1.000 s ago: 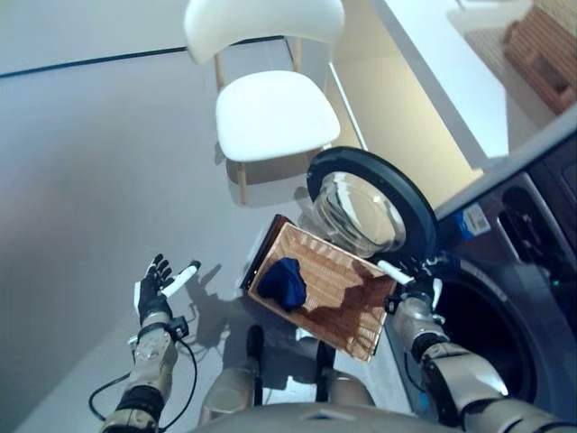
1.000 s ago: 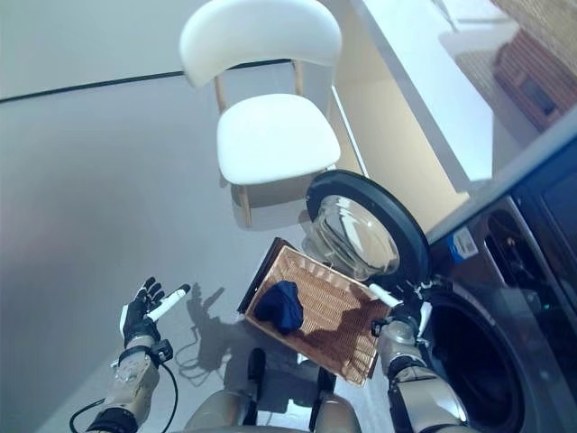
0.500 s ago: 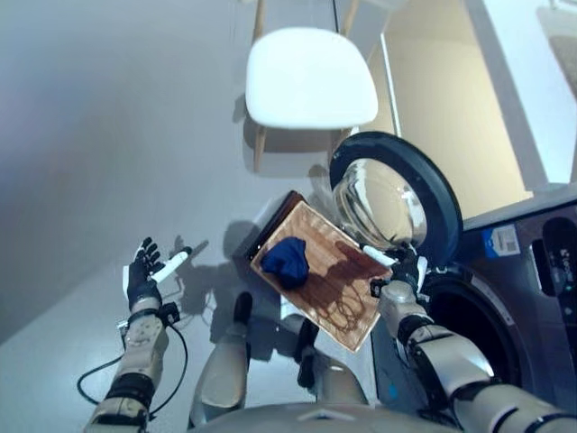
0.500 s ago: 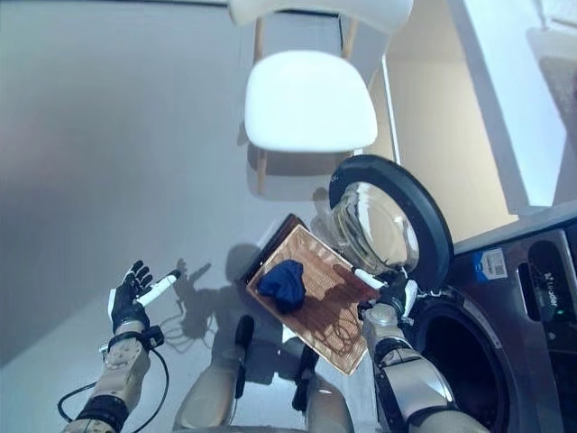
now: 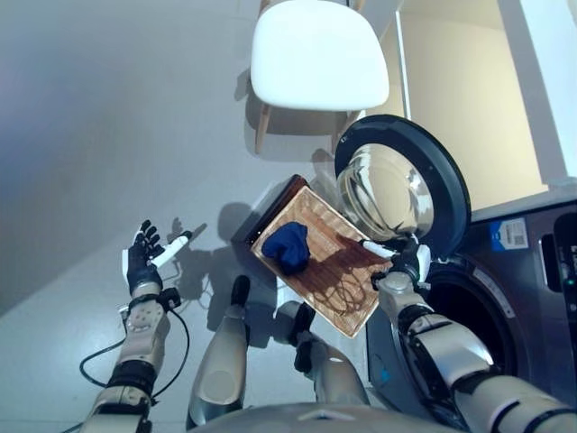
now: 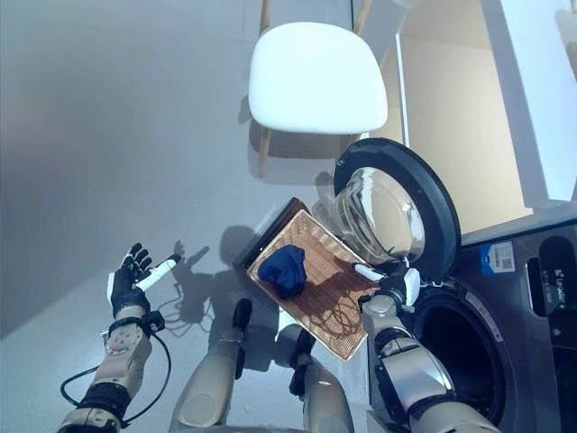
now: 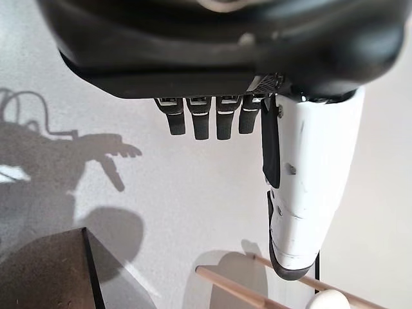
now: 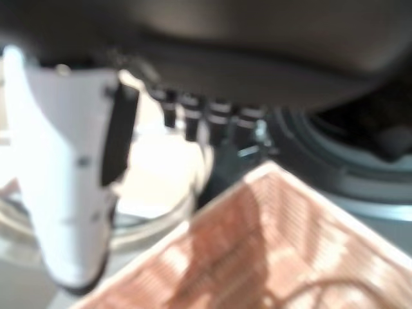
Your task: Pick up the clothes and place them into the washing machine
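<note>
Down in the wicker basket (image 5: pixel 335 271) I saw one dark blue garment (image 5: pixel 288 246), bunched into a lump at the end of the basket away from the washing machine (image 5: pixel 505 298); neither hand was touching it. I had the basket lying flat on a dark brown stand, with one corner right beside the machine's front. I found the washer's round door (image 5: pixel 403 192) swung fully open, its glass bowl facing up and its rim overlapping the basket's far corner from my head camera. I could see the drum opening (image 6: pixel 455 347) dark behind it, just past the right arm.

My right hand (image 5: pixel 403 266) hung over the basket's edge nearest the machine, white-covered thumb stretched out toward the door; through its wrist camera I saw the fingers (image 8: pixel 193 116) straight and spread, holding nothing, with the wicker weave below them. My left hand (image 5: pixel 142 264) was well off to the other side, over bare floor, palm down with fingers (image 7: pixel 203 119) extended and thumb held apart, empty as well.

Beyond the basket I noted a white chair (image 5: pixel 317 56) on wooden legs, close to the open door
</note>
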Robot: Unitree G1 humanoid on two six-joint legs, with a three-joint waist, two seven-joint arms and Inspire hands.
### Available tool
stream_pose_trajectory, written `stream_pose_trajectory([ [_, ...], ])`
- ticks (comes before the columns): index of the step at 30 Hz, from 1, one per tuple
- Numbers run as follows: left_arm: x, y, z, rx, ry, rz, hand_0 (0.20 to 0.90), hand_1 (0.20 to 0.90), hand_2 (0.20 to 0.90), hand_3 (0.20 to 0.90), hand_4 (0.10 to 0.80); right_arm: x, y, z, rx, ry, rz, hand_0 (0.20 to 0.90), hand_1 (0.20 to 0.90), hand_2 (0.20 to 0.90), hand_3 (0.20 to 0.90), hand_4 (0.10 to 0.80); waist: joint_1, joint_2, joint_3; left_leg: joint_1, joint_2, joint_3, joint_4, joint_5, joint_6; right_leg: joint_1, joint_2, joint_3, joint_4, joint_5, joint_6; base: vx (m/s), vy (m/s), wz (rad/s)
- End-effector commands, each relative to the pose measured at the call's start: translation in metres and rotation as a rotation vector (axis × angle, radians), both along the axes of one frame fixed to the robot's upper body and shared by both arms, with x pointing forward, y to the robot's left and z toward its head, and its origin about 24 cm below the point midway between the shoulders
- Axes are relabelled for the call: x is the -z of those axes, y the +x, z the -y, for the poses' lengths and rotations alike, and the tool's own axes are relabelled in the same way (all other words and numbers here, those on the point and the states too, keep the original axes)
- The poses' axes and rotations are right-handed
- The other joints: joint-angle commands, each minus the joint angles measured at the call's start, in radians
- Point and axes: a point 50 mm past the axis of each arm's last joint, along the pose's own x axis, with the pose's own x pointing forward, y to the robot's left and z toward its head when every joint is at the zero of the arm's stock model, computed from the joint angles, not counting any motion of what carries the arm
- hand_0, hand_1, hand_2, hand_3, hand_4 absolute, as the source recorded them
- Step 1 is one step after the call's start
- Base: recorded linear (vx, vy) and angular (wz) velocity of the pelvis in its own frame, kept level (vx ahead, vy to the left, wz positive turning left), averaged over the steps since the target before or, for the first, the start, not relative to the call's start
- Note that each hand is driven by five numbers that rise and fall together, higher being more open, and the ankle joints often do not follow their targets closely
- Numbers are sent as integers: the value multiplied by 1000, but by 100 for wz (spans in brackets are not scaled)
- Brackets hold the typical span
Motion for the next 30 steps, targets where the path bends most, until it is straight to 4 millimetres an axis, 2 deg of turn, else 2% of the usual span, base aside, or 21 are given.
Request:
stream_pose_trajectory([
  [1, -31, 11, -6, 47, 112, 134, 900, 900, 900, 900, 800, -26, 37, -77, -342, 47, 110, 900, 900, 900, 900, 800, 82, -7, -26, -18, -45, 47, 23, -59, -18, -16, -29, 14, 23, 103, -15, 29, 40, 5],
  [4, -19, 3, -14, 25, 139, 56, 900, 900, 900, 900, 800, -21, 32, -87, -360, 47, 100, 900, 900, 900, 900, 800, 86, -22, -51, 5, -44, 50, 7, -62, -18, 4, -30, 15, 11, 106, -12, 65, 42, -3],
  [6, -18, 1, -16, 20, 147, 45, 900, 900, 900, 900, 800, -19, 29, -88, -364, 39, 93, 900, 900, 900, 900, 800, 85, -24, -59, 13, -45, 54, 2, -63, -17, 11, -29, 17, 6, 107, -11, 51, 31, -7],
  [12, -3, -11, -26, -15, 170, -49, 900, 900, 900, 900, 800, 1, 12, -75, -324, 16, 20, 900, 900, 900, 900, 800, 78, -31, -116, 79, -47, 66, -36, -69, -15, 58, -27, 28, -15, 102, -7, 84, 20, -9],
  [14, 4, -17, -31, -32, 174, -88, 900, 900, 900, 900, 800, 11, 0, -62, -293, 0, -12, 900, 900, 900, 900, 800, 63, -35, -139, 117, -45, 77, -48, -75, -16, 85, -20, 40, -26, 98, -6, 89, -6, -18],
  [15, 4, -17, -31, -31, 174, -88, 900, 900, 900, 900, 800, 11, 0, -62, -293, 0, -12, 900, 900, 900, 900, 800, 62, -35, -141, 115, -46, 77, -51, -71, -16, 83, -21, 39, -28, 101, -6, 115, -15, -31],
  [16, 9, -22, -32, -34, 178, -121, 900, 900, 900, 900, 800, 20, -11, -52, -279, -9, -48, 900, 900, 900, 900, 800, 49, -35, -157, 143, -44, 89, -57, -79, -16, 103, -17, 51, -32, 96, -7, 88, -7, -25],
  [19, 13, -28, -36, -48, 180, -143, 900, 900, 900, 900, 800, 25, -20, -41, -273, -31, -75, 900, 900, 900, 900, 800, 32, -35, -177, 168, -42, 102, -68, -79, -14, 112, -14, 65, -35, 95, -6, 81, 3, -28],
  [21, 18, -38, -39, -60, 174, -168, 900, 900, 900, 900, 800, 33, -35, -15, -247, -84, -122, 900, 900, 900, 900, 800, 10, -26, -198, 210, -39, 127, -78, -86, -12, 130, -11, 90, -32, 89, -4, 104, 13, -42],
  [22, 19, -38, -39, -60, 174, -169, 900, 900, 900, 900, 800, 33, -35, -15, -248, -84, -123, 900, 900, 900, 900, 800, 11, -26, -198, 212, -38, 128, -79, -86, -12, 132, -10, 91, -33, 89, -4, 64, 6, -23],
  [27, 29, -51, -40, -69, 150, -206, 900, 900, 900, 900, 800, 30, -46, 16, -331, -220, -163, 900, 900, 900, 900, 800, -17, -4, -230, 283, -35, 169, -112, -90, -12, 156, -8, 126, -38, 80, 1, 71, 14, -28],
  [30, 32, -53, -36, -54, 137, -214, 900, 900, 900, 900, 800, 31, -48, 17, -372, -233, -182, 900, 900, 900, 900, 800, -20, 3, -236, 297, -36, 172, -122, -90, -12, 164, -8, 127, -39, 75, 1, 46, 1, -7],
])
